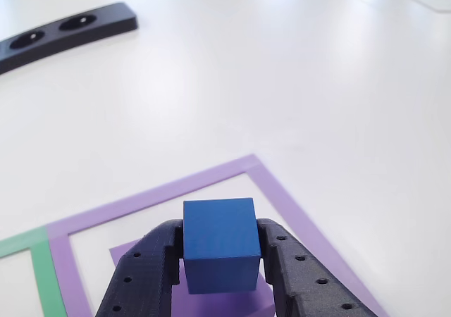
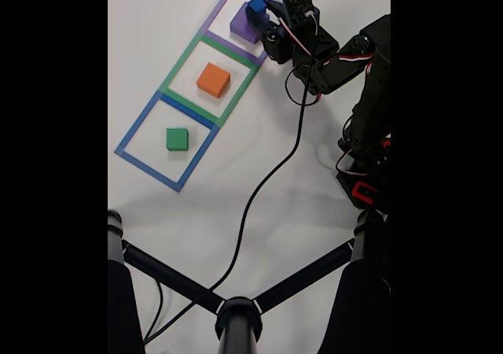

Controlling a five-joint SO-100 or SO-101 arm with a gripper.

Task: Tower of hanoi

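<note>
Across the white surface (image 2: 157, 23) in the fixed view, the arm (image 2: 338, 63) stretches toward the purple tape square. Purple block (image 2: 242, 30) lies inside it, salmon-orange block (image 2: 213, 79) in the green outline, green block (image 2: 177, 139) in the blue. Black fingers (image 1: 151, 268) are clamped on the blue cube (image 1: 220, 243), held over the purple block.

Black arm (image 2: 330, 63), perforated matte claw (image 1: 221, 260), trailing cable (image 2: 267, 181).
</note>
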